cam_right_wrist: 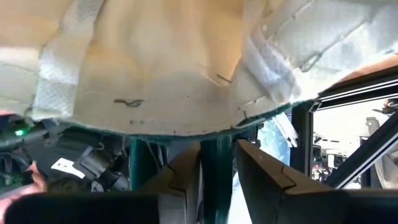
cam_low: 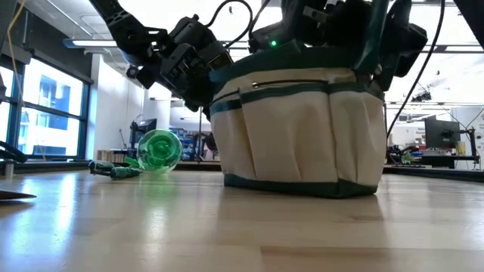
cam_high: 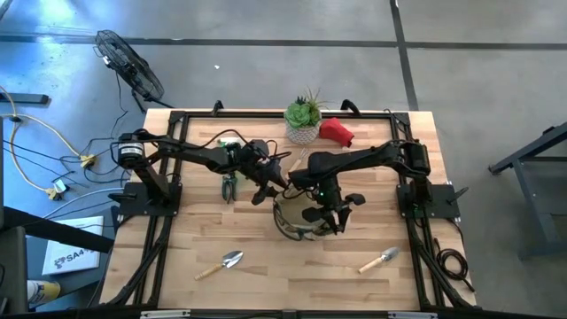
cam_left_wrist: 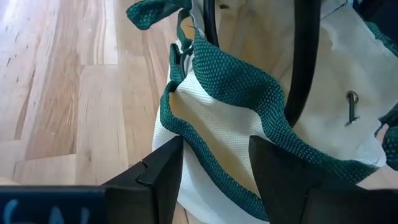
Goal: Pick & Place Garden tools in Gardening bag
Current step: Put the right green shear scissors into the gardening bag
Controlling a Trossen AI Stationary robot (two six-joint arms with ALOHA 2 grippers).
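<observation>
The tan gardening bag point(cam_high: 297, 227) with green trim stands on its base in the middle of the table point(cam_low: 302, 128). My right gripper point(cam_high: 330, 215) is over the bag's mouth, shut on a green strap point(cam_right_wrist: 217, 180). My left gripper point(cam_high: 268, 184) is open at the bag's far left rim. Its fingers stand on either side of the green-trimmed rim point(cam_left_wrist: 214, 177). A pruner point(cam_high: 229, 186) lies left of the bag. Two trowels point(cam_high: 221, 264) point(cam_high: 379, 260) lie near the front edge. A red item point(cam_high: 337, 131) lies at the back. A green spray bottle point(cam_low: 159, 149) lies on its side left of the bag. My right gripper pinches a green strap at the bag's rim point(cam_right_wrist: 217, 155) between its two fingers, coming from above the bag's mouth. The bag's base stays on the table and the bag stands upright. My left gripper: I cannot tell whether its fingers point(cam_left_wrist: 163, 171) touch the rim point(cam_left_wrist: 205, 152).
A green spiky plant in a white pot point(cam_high: 304, 120) stands at the back middle, next to the red item. The black frame rails point(cam_high: 168, 204) run along the table's left and right sides. Bare wood lies between the two trowels at the front.
</observation>
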